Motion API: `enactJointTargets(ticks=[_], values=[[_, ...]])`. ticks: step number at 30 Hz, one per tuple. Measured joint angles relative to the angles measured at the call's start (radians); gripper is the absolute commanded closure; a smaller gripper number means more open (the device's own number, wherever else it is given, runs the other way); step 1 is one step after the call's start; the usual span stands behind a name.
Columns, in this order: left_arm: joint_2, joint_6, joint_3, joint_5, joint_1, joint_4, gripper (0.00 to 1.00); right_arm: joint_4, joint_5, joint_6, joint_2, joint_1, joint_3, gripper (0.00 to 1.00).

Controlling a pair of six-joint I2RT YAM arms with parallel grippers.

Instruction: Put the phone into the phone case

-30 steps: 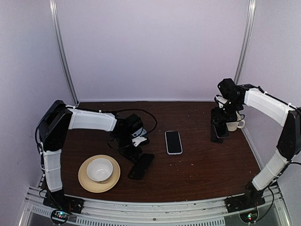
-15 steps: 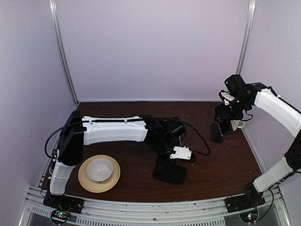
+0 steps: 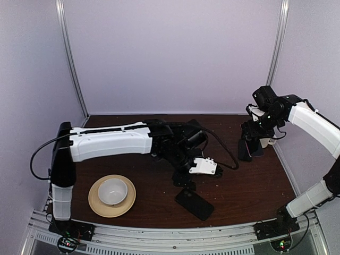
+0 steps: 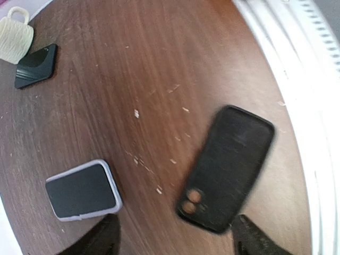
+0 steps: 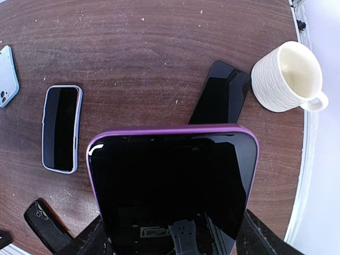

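Observation:
The phone case [image 4: 228, 167] lies flat near the table's front edge [image 3: 195, 204], black face up, brown wood showing through its camera holes. My left gripper [image 4: 178, 241] hovers open just above its camera end [image 3: 186, 183], holding nothing. A plain black slab lies beside the mug at the far right [image 3: 244, 152] [image 4: 35, 65]. My right gripper [image 5: 172, 236] hangs above it [image 3: 254, 142], shut on the phone, which has a purple rim [image 5: 172, 180], screen towards the camera.
A phone with a light rim [image 4: 82, 190] lies screen up mid-table [image 5: 61, 127]. A pale blue slab [image 5: 5, 74] shows at the right wrist view's left edge. A ribbed white mug [image 5: 289, 77] stands far right. A white bowl [image 3: 112, 191] sits on a tan plate [image 3: 98, 208] at the front left.
My left arm swung right and forward carrying the black phone case, then opened; the case now lies loose on the table. The right arm rose slightly with its purple-rimmed phone.

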Motion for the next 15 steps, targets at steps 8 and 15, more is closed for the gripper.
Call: enactJointTargets(ticks=[8, 15], values=[[-0.256, -0.095, -0.360, 0.099, -0.005, -0.044, 0.57, 0.002, -0.013, 0.009, -0.018, 0.021, -0.047, 0.63], [-0.121, -0.178, -0.438, 0.107, -0.005, -0.038, 0.71, 0.008, -0.021, 0.026, -0.018, 0.037, -0.065, 0.63]])
